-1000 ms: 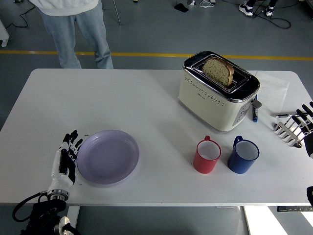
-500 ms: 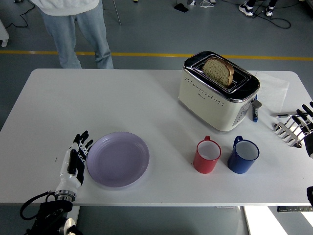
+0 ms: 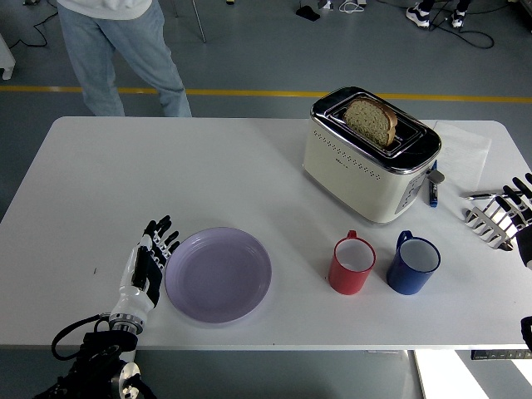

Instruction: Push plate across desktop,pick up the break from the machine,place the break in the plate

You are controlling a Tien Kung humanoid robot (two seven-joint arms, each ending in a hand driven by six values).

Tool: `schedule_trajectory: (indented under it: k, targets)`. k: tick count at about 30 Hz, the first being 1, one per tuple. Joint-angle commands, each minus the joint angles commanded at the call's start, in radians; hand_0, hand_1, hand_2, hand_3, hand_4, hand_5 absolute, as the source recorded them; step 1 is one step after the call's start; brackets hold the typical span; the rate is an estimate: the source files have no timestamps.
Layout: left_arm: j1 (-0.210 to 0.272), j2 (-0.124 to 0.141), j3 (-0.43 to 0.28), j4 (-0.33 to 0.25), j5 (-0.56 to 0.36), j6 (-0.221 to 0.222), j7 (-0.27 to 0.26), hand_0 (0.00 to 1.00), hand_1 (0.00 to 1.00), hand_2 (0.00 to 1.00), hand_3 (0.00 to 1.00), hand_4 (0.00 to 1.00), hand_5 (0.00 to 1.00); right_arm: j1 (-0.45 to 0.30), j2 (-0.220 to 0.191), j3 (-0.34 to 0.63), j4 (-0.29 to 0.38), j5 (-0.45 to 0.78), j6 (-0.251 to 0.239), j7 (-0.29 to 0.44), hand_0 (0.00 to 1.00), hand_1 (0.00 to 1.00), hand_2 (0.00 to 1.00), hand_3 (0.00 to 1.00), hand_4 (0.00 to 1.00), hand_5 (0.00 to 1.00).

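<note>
Near the tabletop's front-left edge my left hand (image 3: 148,264), fingers flat and holding nothing, touches the plate's (image 3: 218,275) left rim; the plate lies to its right, bread (image 3: 371,120) upright in the far-right toaster (image 3: 366,162).

Person (image 3: 116,50) at 11 o'clock cut off above waist by top edge. Right hand (image 3: 522,218) at 3 o'clock partly out of frame, fingers' state unclear. Bread (image 3: 371,120) lower half hidden in toaster (image 3: 357,162).
</note>
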Motion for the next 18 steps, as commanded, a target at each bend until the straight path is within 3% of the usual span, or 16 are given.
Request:
schedule_trajectory:
  k: [18]
  targets:
    - [-0.015,0.006,0.037,0.0,-0.036,-0.03,0.014,0.848,0.89,0.966,0.892,0.623,0.998,0.0,0.0,0.0,0.0,0.0,0.001,0.0,0.734,0.681,0.672,0.634,0.508,0.584]
